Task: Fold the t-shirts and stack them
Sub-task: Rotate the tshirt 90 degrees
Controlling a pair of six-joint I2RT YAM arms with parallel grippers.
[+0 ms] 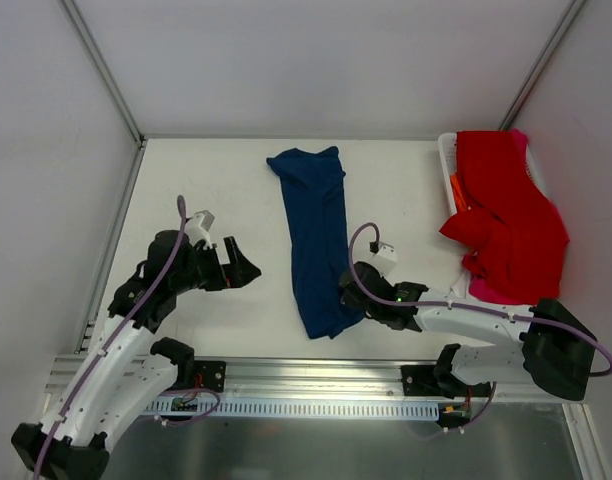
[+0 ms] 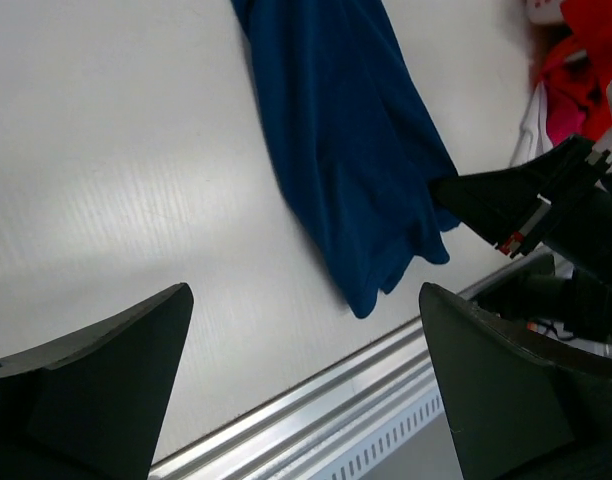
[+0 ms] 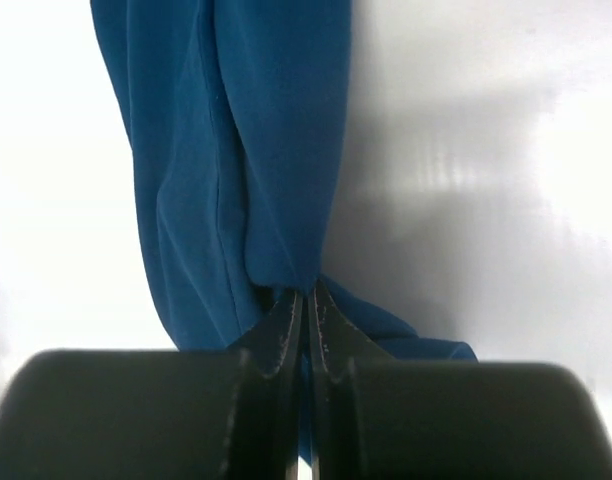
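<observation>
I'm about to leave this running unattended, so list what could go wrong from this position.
1. The right gripper is shut on only a small bunch at the near end of the navy t-shirt; a pull may let it slip out.
2. The left gripper is open and off the cloth, so a one-sided lift would likely skew the narrow strip.
3. The red t-shirt hangs over the basket rim near the right arm, which could snag it.
</observation>
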